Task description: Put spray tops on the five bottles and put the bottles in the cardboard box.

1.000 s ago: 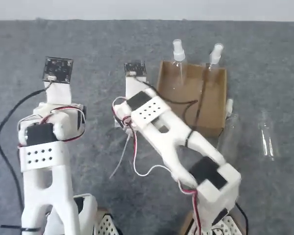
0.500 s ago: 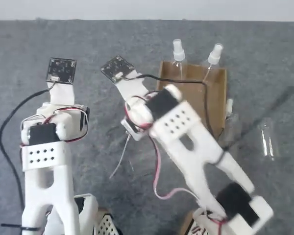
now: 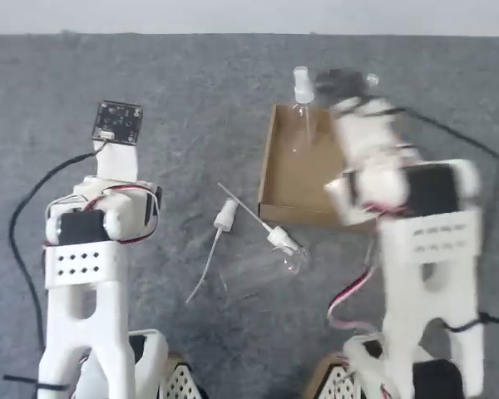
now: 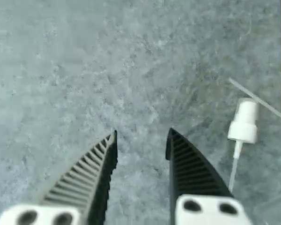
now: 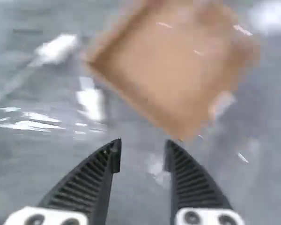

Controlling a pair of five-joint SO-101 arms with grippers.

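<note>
Table [image 3: 183, 100]: grey, felted.

Right arm [image 3: 424, 224]: swung off the table's middle, where it lay half a second ago, and now stood at the right, over the right half of the box [image 3: 295, 174]. Left arm [image 3: 79, 249]: shifted slightly rightward.

Capped bottle [image 3: 302, 108]: seen upright at the box's far edge. Lying bottle [image 3: 262, 268]: uncovered by the swing, on the table just before the box.

Spray top [image 3: 283, 240]: loose, beside the lying bottle's neck. Second top [image 3: 225, 214]: loose, to its left.

Right pincer [image 5: 143, 141]: released, empty, held near the box's edge. Left pincer [image 4: 142, 133]: released, empty, over the table near the second top.
</note>
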